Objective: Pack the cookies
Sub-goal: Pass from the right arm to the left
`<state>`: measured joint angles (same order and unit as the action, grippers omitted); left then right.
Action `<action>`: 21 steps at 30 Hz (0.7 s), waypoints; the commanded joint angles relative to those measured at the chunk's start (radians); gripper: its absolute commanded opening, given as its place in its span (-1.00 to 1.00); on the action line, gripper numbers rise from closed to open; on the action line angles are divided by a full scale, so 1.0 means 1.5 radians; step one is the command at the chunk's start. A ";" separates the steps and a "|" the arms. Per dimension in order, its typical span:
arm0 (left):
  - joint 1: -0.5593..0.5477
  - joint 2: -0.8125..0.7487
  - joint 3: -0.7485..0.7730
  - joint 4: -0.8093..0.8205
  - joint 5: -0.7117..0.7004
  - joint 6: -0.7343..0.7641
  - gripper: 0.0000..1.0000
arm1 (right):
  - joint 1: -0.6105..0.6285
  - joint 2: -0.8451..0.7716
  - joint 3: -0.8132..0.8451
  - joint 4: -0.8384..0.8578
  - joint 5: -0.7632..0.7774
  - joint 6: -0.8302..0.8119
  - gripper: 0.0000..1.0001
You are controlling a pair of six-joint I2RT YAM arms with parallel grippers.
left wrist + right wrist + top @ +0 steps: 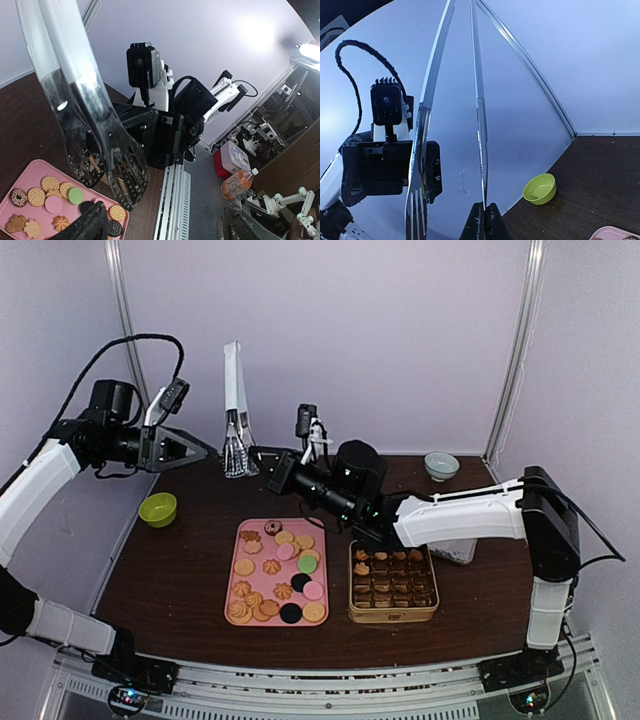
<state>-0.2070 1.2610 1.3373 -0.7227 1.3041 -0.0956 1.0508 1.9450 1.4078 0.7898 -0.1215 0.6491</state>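
Lilac walls box in a dark brown surface, and all eyes are on the tongs held upright in the air, handle high, slotted heads down. The right tool is pinched together on one thin blade of those tongs, low down near the heads. The left tool hovers just beside them with its jaws wide apart, touching nothing as far as I can tell. That's the worry: a long, top-heavy piece of metal held by one narrow pinch could swivel or slip. If it topples forward it lands on the pink tray in front of it, where the cookies lie loose, tan rounds and flowers plus a few pink, green and black discs. More cookies sit already in the compartments of the gold tin just right of the tray. Watch the right arm too: it stretches across above the tin's far edge, so a careless swing could clip the tin or block the way into it. A green bowl at the left and a pale bowl at the back right sit well apart from the action.
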 commanded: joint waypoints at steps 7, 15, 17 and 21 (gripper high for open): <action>-0.006 0.015 -0.013 0.001 0.052 0.016 0.42 | 0.005 0.019 0.072 0.025 -0.030 0.007 -1.00; -0.013 0.035 0.007 0.001 0.098 0.008 0.24 | 0.010 0.050 0.104 0.022 -0.046 0.012 -1.00; -0.013 0.036 0.010 0.001 0.104 0.006 0.16 | 0.011 0.054 0.104 0.023 -0.047 0.011 -1.00; -0.013 0.034 0.014 0.001 0.107 0.006 0.02 | 0.014 0.056 0.100 0.032 -0.048 0.012 -1.00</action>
<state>-0.2218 1.3106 1.3312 -0.7502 1.4212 -0.0875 1.0626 2.0258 1.5326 0.7891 -0.1776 0.6613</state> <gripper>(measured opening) 0.527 0.008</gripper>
